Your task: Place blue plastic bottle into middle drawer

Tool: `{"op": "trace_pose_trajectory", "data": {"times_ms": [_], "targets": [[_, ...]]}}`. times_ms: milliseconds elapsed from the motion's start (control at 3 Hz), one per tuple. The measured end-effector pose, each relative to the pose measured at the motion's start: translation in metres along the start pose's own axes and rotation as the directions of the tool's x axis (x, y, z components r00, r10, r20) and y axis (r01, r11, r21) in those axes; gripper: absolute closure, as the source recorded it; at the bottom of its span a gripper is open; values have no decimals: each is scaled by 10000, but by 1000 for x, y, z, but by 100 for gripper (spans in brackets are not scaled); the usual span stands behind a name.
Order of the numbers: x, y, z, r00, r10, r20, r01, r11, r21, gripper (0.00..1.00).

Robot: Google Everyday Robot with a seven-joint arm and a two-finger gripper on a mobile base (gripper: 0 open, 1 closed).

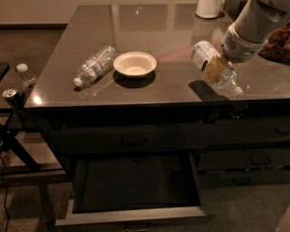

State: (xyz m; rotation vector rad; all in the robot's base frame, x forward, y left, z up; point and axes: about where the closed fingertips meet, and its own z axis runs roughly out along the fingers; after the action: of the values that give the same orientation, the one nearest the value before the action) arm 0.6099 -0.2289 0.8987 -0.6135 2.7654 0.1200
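So, the pincer (pixel 216 68) is up at the right side of the bench (pixel 149 27), coming in on the arm (pixel 253 25) from the top right corner. It's clamped around the blue plastic bottle (pixel 202 50), which hangs tilted in the air. The pale label end points up and to the left, and the clear end points down and to the right, toward the front edge. The bottle isn't touching the glossy top, since its dark shadow (pixel 205 89) sits on the surface just below it.

The middle drawer (pixel 131 215) is pulled out below the front of the bench. Its black inside is showing, with the pale front rim nearest the camera. The held bottle is above it and off to its right, well apart from it. Right above the open drawer is a closed dark drawer front with a bar handle (pixel 134 142), and there are narrower dark drawers (pixel 260 158) to the right.

On the left half of the bench, a longer ribbed clear bottle (pixel 95 66) lies on its side. A white bowl (pixel 135 64) is just beside it on the right. There's a white container (pixel 208 7) at the back edge, cut off by the frame.

Off the left side, lower down, a small capped bottle (pixel 25 78) and a can (pixel 11 96) stand near each other.
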Motion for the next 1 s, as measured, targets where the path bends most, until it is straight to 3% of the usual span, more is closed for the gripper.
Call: {"op": "trace_pose_trajectory", "data": {"times_ms": [333, 667, 1000], "targets": [[20, 16, -14, 9995, -287, 164, 287, 9996, 2, 100], [81, 40, -11, 9975, -377, -600, 360, 9989, -298, 100], [95, 43, 0, 9949, -373, -942, 337, 9987, -391, 100]]}}
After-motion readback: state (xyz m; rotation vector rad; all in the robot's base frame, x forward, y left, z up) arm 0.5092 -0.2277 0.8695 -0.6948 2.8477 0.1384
